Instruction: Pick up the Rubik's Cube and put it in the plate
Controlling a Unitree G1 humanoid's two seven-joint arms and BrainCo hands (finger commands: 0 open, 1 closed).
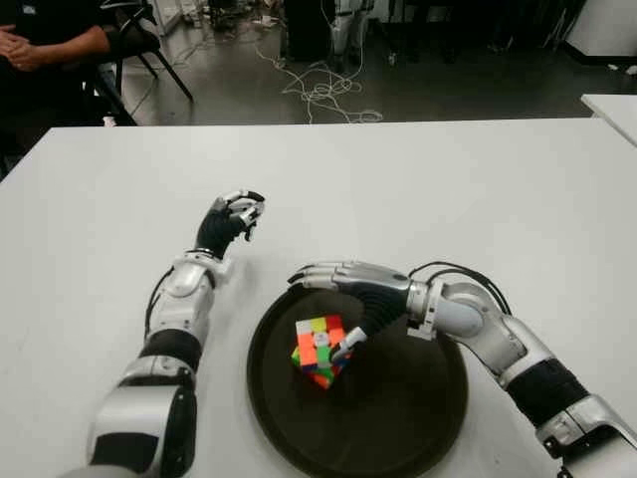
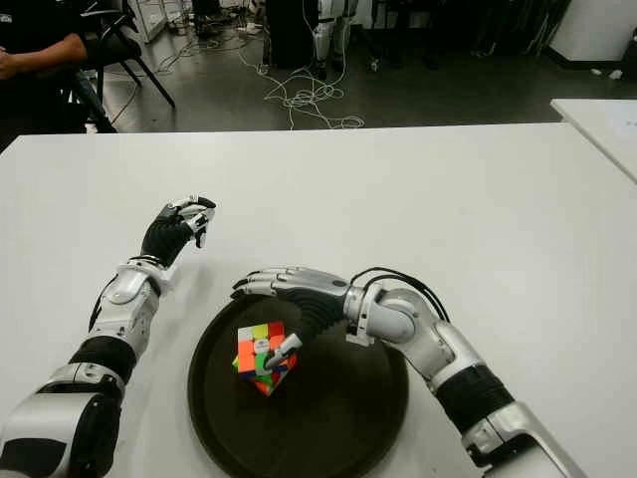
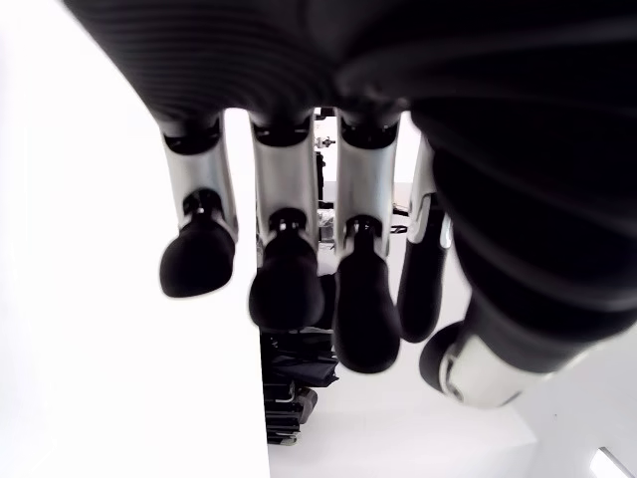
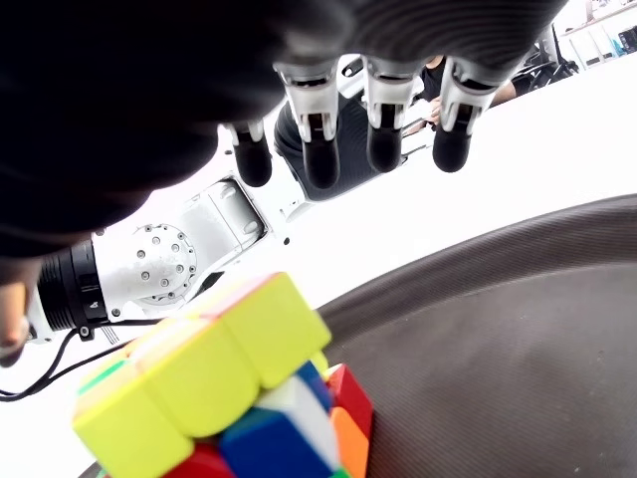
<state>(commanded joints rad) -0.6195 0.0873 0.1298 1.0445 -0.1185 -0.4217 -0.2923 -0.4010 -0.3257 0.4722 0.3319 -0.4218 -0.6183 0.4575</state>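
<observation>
The Rubik's Cube (image 1: 318, 351) sits flat, its top layer twisted, inside the dark round plate (image 1: 408, 428), in its left half. My right hand (image 1: 328, 304) hovers just over the cube, its four fingers (image 4: 383, 119) stretched out flat past it and holding nothing. The thumb tip hovers over the cube's right part. In the right wrist view the cube (image 4: 199, 388) shows close under the palm, with a yellow side toward the camera. My left hand (image 1: 234, 221) shows above the white table (image 1: 448, 199), to the left of and behind the plate, its fingers (image 3: 289, 289) curled and holding nothing.
A person (image 1: 40, 45) sits beyond the table's far left corner beside a black chair (image 1: 149, 45). Cables (image 1: 318, 90) lie on the floor behind the table. The corner of a second white table (image 1: 612, 105) shows at the far right.
</observation>
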